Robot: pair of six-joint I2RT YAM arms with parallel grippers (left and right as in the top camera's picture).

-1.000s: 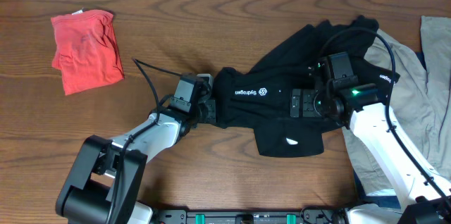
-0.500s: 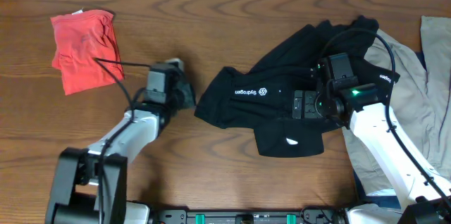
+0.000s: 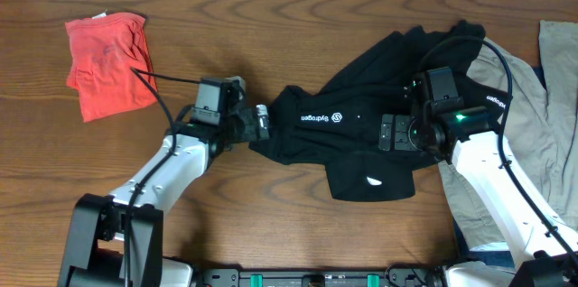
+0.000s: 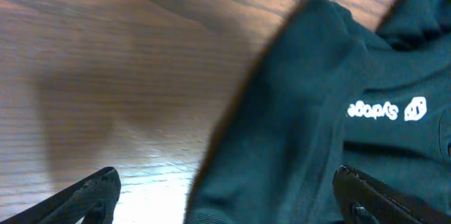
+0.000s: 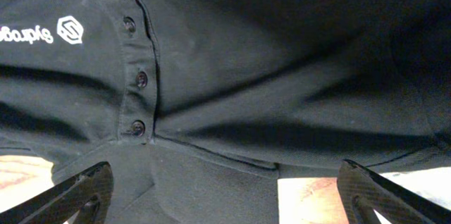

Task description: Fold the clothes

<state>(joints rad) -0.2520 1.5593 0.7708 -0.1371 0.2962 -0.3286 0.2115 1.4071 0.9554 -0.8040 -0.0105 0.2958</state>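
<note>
Fingertips [image 4: 95, 189] of the left gripper [image 3: 259, 124] stand wide apart at the bottom corners of the left wrist view, released and holding nothing. The left edge of the black polo shirt [image 3: 343, 138] runs up between them, cloth on one side and bare table [image 3: 271, 16] on the other. Whether either finger touches the fabric cannot be told. The white logo [image 4: 384, 109] lies further along the shirt, ahead of that gripper.

The right gripper [image 3: 390, 132] is also spread wide and empty. It hovers over the middle of the shirt. In its wrist view the button placket with its buttons [image 5: 141, 79] sits ahead of the left finger, and a crease runs across between the two tips. Whether it touches the cloth is not clear.

The shirt lies crumpled at centre right of the table. A sleeve or flap hangs toward the near edge, and its bunched upper part reaches toward the far right.

Left of the shirt is open wood, out to the red garment [image 3: 108, 63], which lies well apart near the far left corner. Wood is also free along the far edge and in front of the left arm.

On the right the shirt lies against a khaki garment [image 3: 542, 97], which runs out of the overhead view at the right edge.
</note>
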